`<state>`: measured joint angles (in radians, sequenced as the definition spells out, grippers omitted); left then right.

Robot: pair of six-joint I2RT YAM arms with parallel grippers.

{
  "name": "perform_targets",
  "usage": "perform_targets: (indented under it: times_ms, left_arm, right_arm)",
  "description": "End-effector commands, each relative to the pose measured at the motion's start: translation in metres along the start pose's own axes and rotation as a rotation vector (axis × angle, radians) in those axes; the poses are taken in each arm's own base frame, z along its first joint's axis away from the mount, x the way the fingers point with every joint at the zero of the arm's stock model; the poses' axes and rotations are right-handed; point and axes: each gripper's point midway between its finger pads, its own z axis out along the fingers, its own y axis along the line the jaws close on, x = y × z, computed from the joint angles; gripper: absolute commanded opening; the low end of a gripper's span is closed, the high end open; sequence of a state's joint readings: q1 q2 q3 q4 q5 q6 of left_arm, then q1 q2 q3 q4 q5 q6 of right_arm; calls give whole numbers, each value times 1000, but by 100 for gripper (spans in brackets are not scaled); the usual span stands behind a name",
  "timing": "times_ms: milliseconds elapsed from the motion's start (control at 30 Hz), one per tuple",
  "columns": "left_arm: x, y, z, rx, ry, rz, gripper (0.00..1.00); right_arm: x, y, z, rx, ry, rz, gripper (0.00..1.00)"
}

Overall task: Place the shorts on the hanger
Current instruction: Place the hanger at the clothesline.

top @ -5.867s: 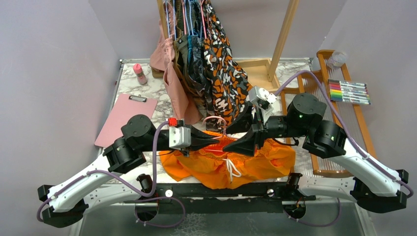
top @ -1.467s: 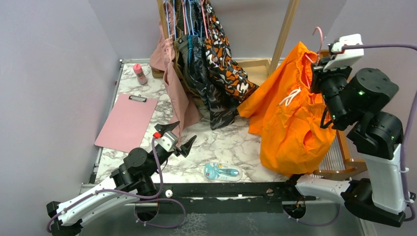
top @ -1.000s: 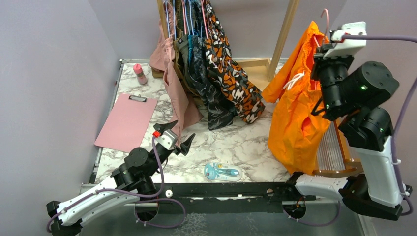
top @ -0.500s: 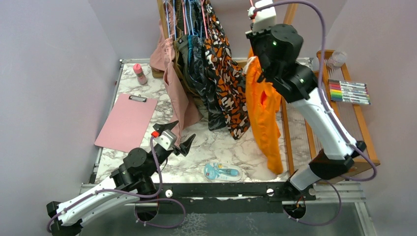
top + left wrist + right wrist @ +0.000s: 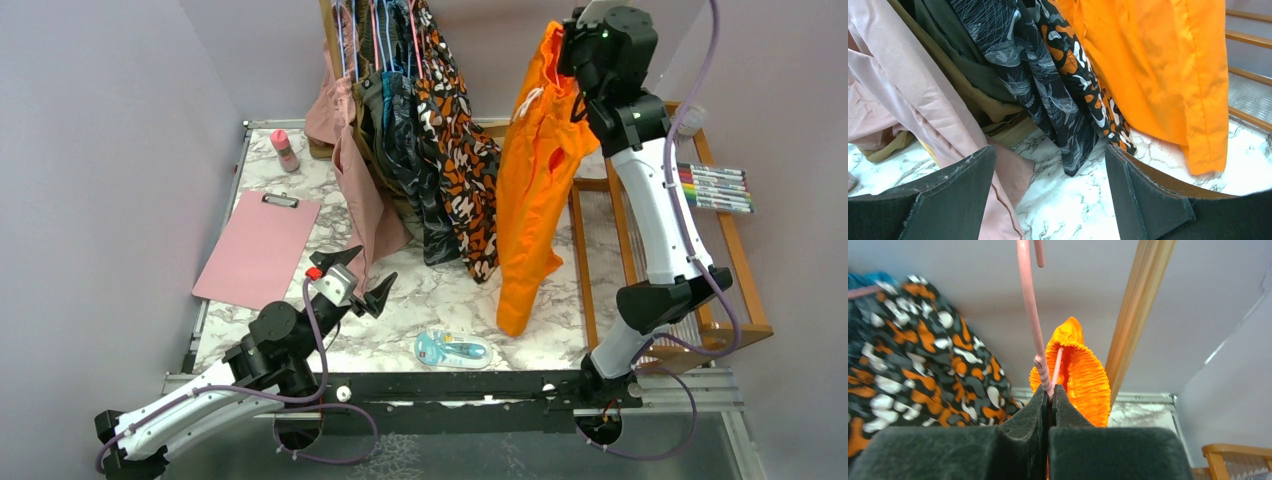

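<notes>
Shorts (image 5: 535,170) on hanger (image 5: 1031,315), pinched by raised right claw (image 5: 1049,391).

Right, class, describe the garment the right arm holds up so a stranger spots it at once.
Find the wooden rack at the back of the table. Right of its hanging clothes, the shorts dangle from a pink hanger pinched by the right gripper. Only they are plain orange, with a white drawstring.

Shorts (image 5: 535,170) right of other garments (image 5: 420,130)
</notes>
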<state>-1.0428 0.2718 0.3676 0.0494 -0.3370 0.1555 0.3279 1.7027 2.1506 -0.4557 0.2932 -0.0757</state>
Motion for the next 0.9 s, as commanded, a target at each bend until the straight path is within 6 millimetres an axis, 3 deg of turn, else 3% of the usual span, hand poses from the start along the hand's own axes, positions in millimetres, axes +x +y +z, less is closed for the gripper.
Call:
perform_targets:
  times_ms: [0,100,167,367,533,633,800,867]
  left_arm:
    - [6,-5,2,19,11,-6,82]
    - [7,-7,3,26,16,-5,82]
    - [9,-8,4,32,22,-1,82]
    - [12,-12,6,51,29,9,82]
    - [11,-12,5,52,27,6,82]
    - [10,-11,5,49,26,3,82]
    - [9,-10,4,41,23,-2,82]
    - [9,-10,4,41,23,-3,82]
  right_arm:
    - [-112,1,-40,-99,-307,133,1]
    - [-142,-4,-64,-118,-383,149,1]
    - [-141,-6,-69,-116,-380,140,1]
    - [-85,-3,-50,-88,-253,86,1]
    - [-69,-3,-47,-79,-220,68,1]
    - [-83,-5,-56,-86,-252,84,1]
    - [-142,-8,-99,-150,-414,134,1]
    - [-156,-10,-112,-162,-454,132,1]
